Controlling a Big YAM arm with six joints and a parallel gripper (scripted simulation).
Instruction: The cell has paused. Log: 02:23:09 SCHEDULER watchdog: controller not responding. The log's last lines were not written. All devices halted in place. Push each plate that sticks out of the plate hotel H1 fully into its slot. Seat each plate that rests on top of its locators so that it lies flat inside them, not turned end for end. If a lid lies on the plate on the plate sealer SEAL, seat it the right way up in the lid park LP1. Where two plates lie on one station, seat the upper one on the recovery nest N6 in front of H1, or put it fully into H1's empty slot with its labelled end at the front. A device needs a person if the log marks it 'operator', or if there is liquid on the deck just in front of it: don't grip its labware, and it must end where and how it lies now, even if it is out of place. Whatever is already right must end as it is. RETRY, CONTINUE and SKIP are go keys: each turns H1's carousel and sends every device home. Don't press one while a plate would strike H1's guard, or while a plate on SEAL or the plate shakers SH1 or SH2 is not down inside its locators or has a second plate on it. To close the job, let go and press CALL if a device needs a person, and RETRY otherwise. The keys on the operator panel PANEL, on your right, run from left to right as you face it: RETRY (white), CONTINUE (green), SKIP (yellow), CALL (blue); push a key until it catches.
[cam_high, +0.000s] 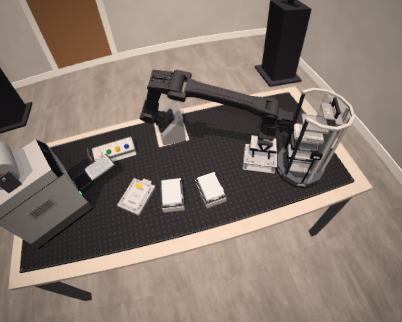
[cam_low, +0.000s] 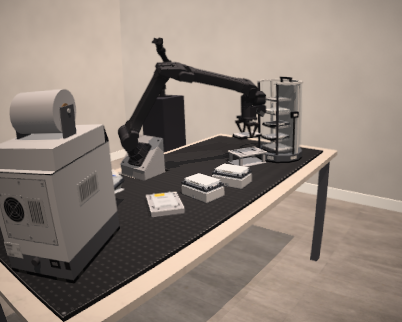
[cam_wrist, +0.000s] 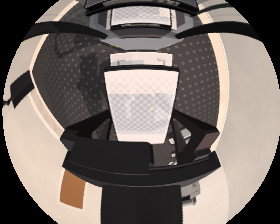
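My gripper (cam_high: 264, 146) (cam_low: 246, 131) (cam_wrist: 141, 112) is shut on a clear-white plate (cam_high: 255, 144) (cam_low: 240, 135) (cam_wrist: 142, 82), held level above the recovery nest N6 (cam_high: 259, 162) (cam_low: 241, 150), with a gap below it. The plate hotel H1 (cam_high: 316, 156) (cam_low: 287, 120) stands just beyond, with several plates in its slots. I cannot tell whether one sticks out. One plate (cam_high: 172, 191) (cam_low: 202, 181) and another (cam_high: 210, 185) (cam_low: 231, 169) lie on the shakers. The lid park LP1 (cam_high: 136, 197) (cam_low: 165, 204) bears a yellow mark. A plate (cam_high: 99, 168) lies on SEAL's tray; its seating is unclear.
The sealer SEAL (cam_high: 42, 200) (cam_low: 87, 202) stands at the far left. The panel PANEL (cam_high: 114, 148) has white, green, yellow and blue keys behind SEAL's tray. H1's clear guard and dark posts rise close to my gripper. I make out no liquid at this size.
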